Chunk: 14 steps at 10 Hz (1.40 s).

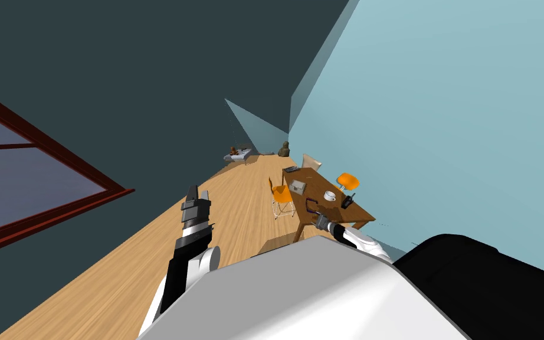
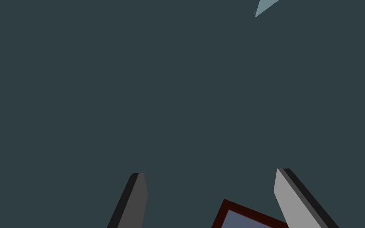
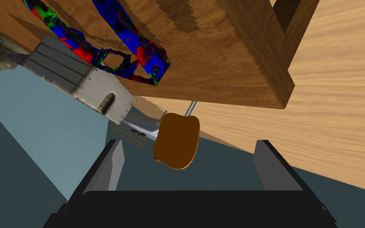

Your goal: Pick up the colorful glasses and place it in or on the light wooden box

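Right end effector (image 3: pixel 189 144), spread, short of glasses (image 3: pixel 150 65) near box (image 3: pixel 82 79) at counter (image 3: pixel 225 59) edge; light, thin, probably fragile: pinch at the bridge

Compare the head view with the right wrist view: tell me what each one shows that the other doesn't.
Head view adds: the red-framed window, the left claw, a white cup. Right wrist view adds: the arched cut-out in the light box. Both: the colourful glasses, the light box, the wooden table, an orange chair.
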Motion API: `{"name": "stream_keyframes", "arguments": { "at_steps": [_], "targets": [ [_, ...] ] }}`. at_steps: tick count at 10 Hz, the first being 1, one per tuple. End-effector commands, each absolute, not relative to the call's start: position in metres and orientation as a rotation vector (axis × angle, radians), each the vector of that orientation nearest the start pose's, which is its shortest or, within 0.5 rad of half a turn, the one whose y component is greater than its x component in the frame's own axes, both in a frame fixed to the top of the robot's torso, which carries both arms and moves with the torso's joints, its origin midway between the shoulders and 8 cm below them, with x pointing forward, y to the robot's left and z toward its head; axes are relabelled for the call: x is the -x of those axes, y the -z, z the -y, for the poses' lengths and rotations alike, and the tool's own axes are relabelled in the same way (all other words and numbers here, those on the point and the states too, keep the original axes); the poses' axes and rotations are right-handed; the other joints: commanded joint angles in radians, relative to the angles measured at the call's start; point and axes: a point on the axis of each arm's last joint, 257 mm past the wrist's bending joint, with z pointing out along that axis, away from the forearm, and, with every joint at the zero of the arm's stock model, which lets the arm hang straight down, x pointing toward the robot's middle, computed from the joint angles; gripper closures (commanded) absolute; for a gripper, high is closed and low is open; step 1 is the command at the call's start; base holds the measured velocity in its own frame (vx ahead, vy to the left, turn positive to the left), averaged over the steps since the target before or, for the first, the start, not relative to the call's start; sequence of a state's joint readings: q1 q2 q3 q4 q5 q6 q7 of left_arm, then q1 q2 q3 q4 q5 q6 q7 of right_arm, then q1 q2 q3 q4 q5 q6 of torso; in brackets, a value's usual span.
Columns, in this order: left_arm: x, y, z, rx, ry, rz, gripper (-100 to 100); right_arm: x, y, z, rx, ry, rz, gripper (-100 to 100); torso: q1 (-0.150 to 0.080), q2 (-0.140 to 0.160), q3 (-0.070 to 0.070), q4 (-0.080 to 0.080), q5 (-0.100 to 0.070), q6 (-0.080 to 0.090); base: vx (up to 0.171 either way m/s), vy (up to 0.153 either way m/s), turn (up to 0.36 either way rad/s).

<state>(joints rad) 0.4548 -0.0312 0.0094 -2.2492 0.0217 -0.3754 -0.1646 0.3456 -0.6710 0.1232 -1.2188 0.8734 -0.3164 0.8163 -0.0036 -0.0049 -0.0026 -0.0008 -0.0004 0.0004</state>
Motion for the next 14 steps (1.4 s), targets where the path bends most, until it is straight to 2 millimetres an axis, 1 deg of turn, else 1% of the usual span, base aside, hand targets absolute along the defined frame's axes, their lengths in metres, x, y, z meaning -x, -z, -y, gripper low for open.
{"name": "stream_keyframes", "arguments": {
  "at_steps": [1,2,5,6,8,9,10,11,12,13,14],
  "targets": [
    [-0.372,-0.001,-0.287,0.718,1.147,-0.699,0,-0.310,0.478,0.451,0.958,0.345,-2.094,-100,0.000,0.000,0.000,0.000,0.000,0.000,0.102,-0.064,0.023],
    [-0.372,-0.001,-0.287,0.718,1.147,-0.699,0,-0.308,0.479,0.453,0.957,0.347,-2.101,-100,-0.001,-0.001,-0.001,0.000,0.000,0.000,0.071,-0.036,0.017],
    [-0.372,-0.001,-0.287,0.718,1.148,-0.699,0,-0.292,0.497,0.480,1.128,0.418,-2.129,-100,0.001,0.001,0.000,0.000,0.000,0.000,0.064,-0.024,0.026],
    [-0.372,-0.001,-0.287,0.718,1.147,-0.699,0,-0.292,0.497,0.480,1.128,0.418,-2.129,-100,0.001,0.001,0.000,0.000,0.000,0.000,0.046,-0.023,0.010],
    [-0.372,-0.001,-0.287,0.718,1.148,-0.699,0,-0.282,0.503,0.496,1.217,0.458,-2.141,-100,0.001,0.002,0.001,0.000,0.000,0.000,0.048,-0.021,0.017],
    [-0.372,-0.001,-0.287,0.718,1.148,-0.699,0,-0.276,0.506,0.509,1.281,0.487,-2.147,-100,0.002,0.002,0.001,0.000,0.000,0.000,0.066,-0.030,0.027],
    [-0.372,-0.001,-0.287,0.718,1.147,-0.699,0,-0.273,0.507,0.515,1.309,0.500,-2.150,-100,0.001,0.001,0.001,0.000,0.000,0.000,0.061,-0.029,0.019],
    [-0.372,-0.001,-0.287,0.718,1.147,-0.699,0,-0.275,0.506,0.509,1.287,0.489,-2.147,-100,0.001,0.001,0.001,0.000,0.000,0.000,0.025,-0.012,0.004],
    [-0.372,-0.001,-0.287,0.718,1.148,-0.699,0,-0.274,0.506,0.510,1.291,0.492,-2.147,0,0.002,0.003,0.002,0.001,0.000,0.000,0.000,0.000,0.000],
    [-0.372,-0.001,-0.287,0.718,1.148,-0.699,0,-0.275,0.515,0.500,1.284,0.494,-2.151,-100,0.003,0.004,0.002,0.001,0.000,0.000,0.028,-0.036,0.030],
    [-0.372,-0.001,-0.287,0.718,1.148,-0.699,0,-0.275,0.517,0.498,1.283,0.495,-2.152,-100,0.001,0.004,0.002,0.001,0.000,0.000,0.032,-0.064,0.036]
  ]
}}
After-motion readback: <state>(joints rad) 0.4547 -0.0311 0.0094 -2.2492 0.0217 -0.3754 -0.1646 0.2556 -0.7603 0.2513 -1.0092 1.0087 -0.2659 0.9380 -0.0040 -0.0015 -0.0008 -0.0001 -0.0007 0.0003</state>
